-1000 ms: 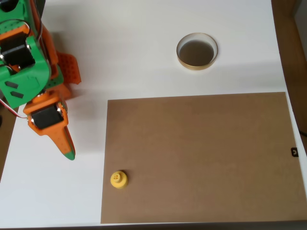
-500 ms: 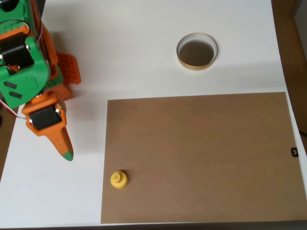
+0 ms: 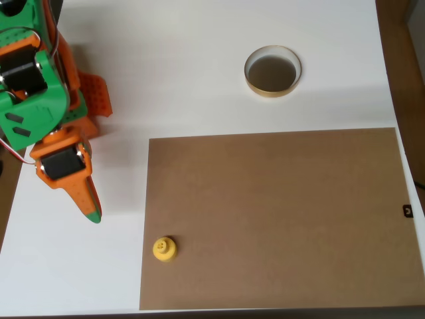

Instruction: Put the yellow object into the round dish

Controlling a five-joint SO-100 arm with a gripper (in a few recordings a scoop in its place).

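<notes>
Overhead view: tool (image 3: pixel 91 211) jaw gap indiscernible, arm cut off

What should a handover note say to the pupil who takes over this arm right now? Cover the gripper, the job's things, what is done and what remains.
Gripper: at the left of the overhead view, above the white table, holding nothing; fingers look closed.
Yellow object: upright on the brown mat, near its lower left corner.
Round dish: on the table beyond the mat's far edge, empty.
Done: nothing yet.
Left: reach the yellow object, grasp it, carry it to the dish, release.
</notes>
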